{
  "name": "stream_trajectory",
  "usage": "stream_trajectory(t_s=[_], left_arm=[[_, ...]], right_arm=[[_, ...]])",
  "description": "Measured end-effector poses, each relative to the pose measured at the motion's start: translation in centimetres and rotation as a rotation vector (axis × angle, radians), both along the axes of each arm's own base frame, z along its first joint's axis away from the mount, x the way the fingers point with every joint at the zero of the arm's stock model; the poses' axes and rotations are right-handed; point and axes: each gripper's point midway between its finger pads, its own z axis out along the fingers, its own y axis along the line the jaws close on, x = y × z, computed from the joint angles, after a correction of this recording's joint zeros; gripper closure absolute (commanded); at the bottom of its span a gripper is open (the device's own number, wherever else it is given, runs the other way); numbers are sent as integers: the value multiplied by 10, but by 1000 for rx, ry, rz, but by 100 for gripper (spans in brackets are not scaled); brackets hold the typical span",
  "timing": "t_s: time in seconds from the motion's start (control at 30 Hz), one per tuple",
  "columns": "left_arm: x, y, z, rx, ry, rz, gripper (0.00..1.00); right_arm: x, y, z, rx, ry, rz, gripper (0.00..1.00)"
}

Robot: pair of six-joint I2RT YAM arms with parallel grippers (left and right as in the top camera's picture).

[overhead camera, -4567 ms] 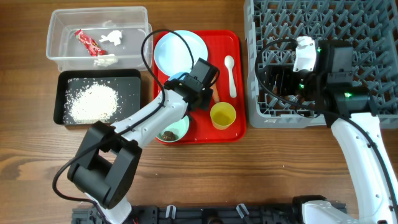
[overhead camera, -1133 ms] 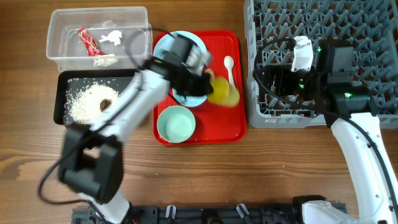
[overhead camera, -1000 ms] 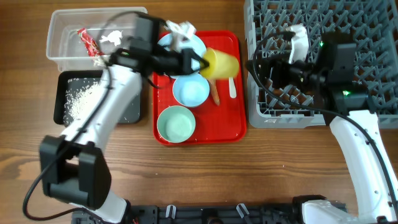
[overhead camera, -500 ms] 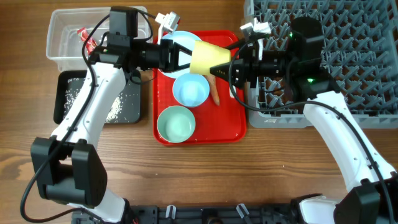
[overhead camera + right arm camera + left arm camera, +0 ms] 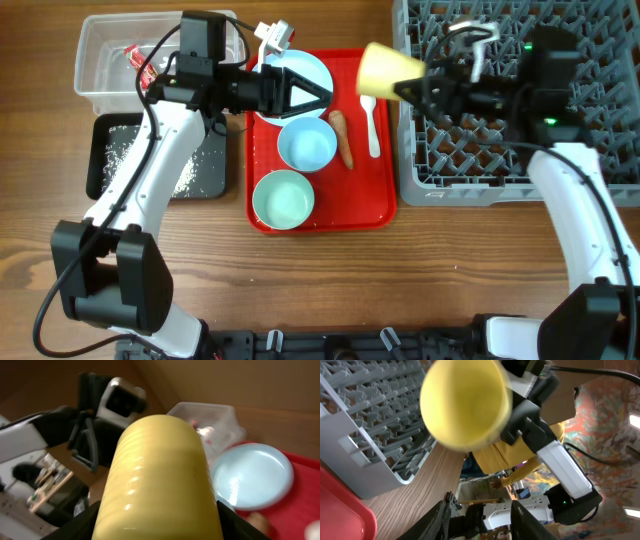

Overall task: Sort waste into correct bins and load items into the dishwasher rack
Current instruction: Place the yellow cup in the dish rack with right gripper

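Cup (image 5: 383, 68) location: your right gripper (image 5: 416, 86) pinches the yellow cup near its base and carries it on its side, mouth pointing left. It hangs in the air about over the right edge of the red tray (image 5: 375, 205) and the left rim of the grey rack (image 5: 560, 160). It is not yet seated among the pegs.

Left gripper (image 5: 318, 96): spread and empty, hanging over the light-blue plate (image 5: 305, 62), near the cup's mouth.

Hazards, as I judge them:

1. Slip. The hold sits at the narrow end, so most of the cup overhangs the gripper. A quick swing or wrist turn may let it pivot or drop. Below lie the white spoon (image 5: 371, 125) and the carrot (image 5: 342, 138), and a fall could scatter them or send the cup off onto the surface.

2. Bad seating. You need to turn the cup mouth-down before lowering. If you release it sideways on the peg tips, expect it to roll or wedge crooked.

3. Arm contact. The two grippers are close. Move the left arm back before you turn the right wrist, or the cup may be knocked.

4. Snag. The right arm's cable loops just above the pegs and may catch as you descend.

The wrist views do not show how deep the pads bite.
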Motion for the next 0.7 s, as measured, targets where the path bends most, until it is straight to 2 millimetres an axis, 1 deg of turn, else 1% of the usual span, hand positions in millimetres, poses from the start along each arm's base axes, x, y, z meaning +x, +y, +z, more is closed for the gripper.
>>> stream_trajectory(t_s=[0.03,0.1,0.17,0.2,0.23,0.27,0.3,0.33,0.37,0.4,0.5,0.57,0.6,0.7], left_arm=[[1,0,-1,4,0,4,59],[6,0,-6,36,-2,35,55],[13,2,-19,103,22,93,53],[19,5,-30,161,42,141,51],[27,12,-50,265,75,218,49],[31,19,-65,347,102,275,48],[33,24,-74,395,118,304,46],[36,38,-94,515,148,375,46],[40,49,-106,599,155,428,45],[41,55,-112,640,159,451,44],[45,70,-125,741,149,506,42],[45,74,-128,770,137,512,42],[45,76,-129,781,131,514,41],[45,78,-130,792,127,519,41]], right_arm=[[4,-16,-7,-6,57,-58,54],[7,-43,-33,-45,220,-191,53],[-1,-60,-52,-121,369,-316,53],[-9,-68,-57,-175,433,-378,53],[-22,-81,-55,-270,493,-474,52],[-34,-93,-53,-360,549,-545,53],[-42,-101,-50,-429,558,-599,52],[-54,-111,-49,-535,572,-671,53],[-65,-121,-56,-635,607,-732,52],[-68,-127,-62,-690,628,-772,52],[-65,-145,-82,-800,688,-848,53],[-63,-150,-102,-854,755,-842,52],[-60,-151,-120,-888,808,-821,53],[-58,-149,-150,-929,899,-759,52]])
